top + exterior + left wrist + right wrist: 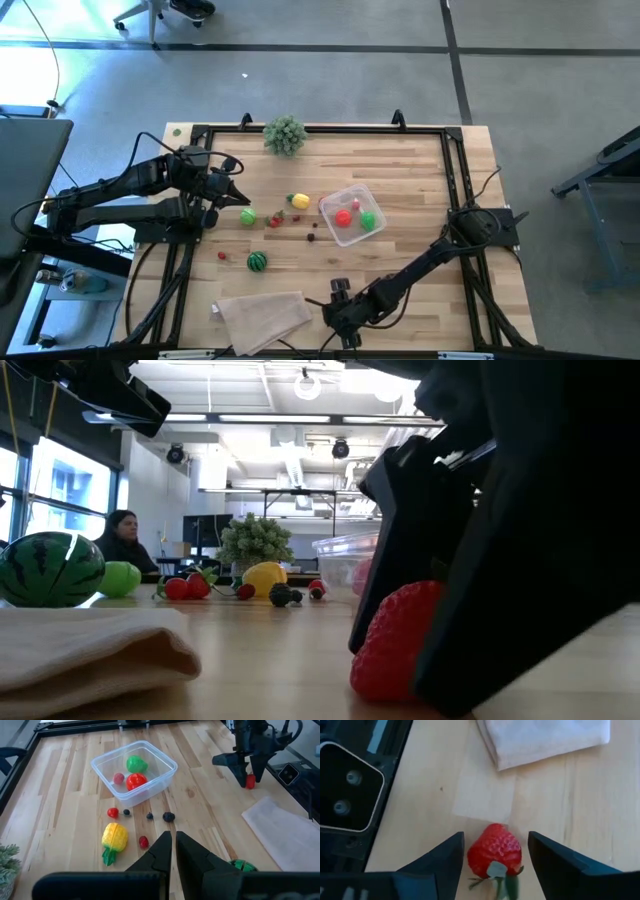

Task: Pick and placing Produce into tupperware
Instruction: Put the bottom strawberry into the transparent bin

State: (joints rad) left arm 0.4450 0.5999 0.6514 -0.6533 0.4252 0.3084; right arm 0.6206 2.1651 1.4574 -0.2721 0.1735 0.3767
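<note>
Small red dimpled toy strawberry (pixel 494 850) with a green leafy cap, resting on the pale wooden slatted surface (pixel 400 180) near the front edge, just beside the folded beige cloth (pixel 262 316). Straddled by the right gripper (pixel 495 851), jaws apart, one dark finger on each side, with no contact visible in the right wrist view. Judged mid-approach for a grasp. Risk here: rounded, tapered body, so an off-centre close could squirt the berry out sideways or roll it toward the cloth; closing too high might catch only the soft green cap and let the fruit drop in transit. Low fingertips also liable to scrape the surface and nudge the berry away first. Clear rectangular plastic tupperware (pixel 351 214) with rounded corners, well apart toward the middle of the surface, already holding a red piece, a green piece and a pinkish one; light and shallow, so a low carry could clip its rim and shove or tip it. Loose produce between and around: yellow corn-like piece (pixel 114 838), small red and dark berries, striped dark green watermelon-like ball (pixel 257 261), all easy to knock on a low path. Left gripper (pixel 173 844) hovering over the left side of the surface, jaws together, holding nothing; possible crowding if both arms head for the container.
</note>
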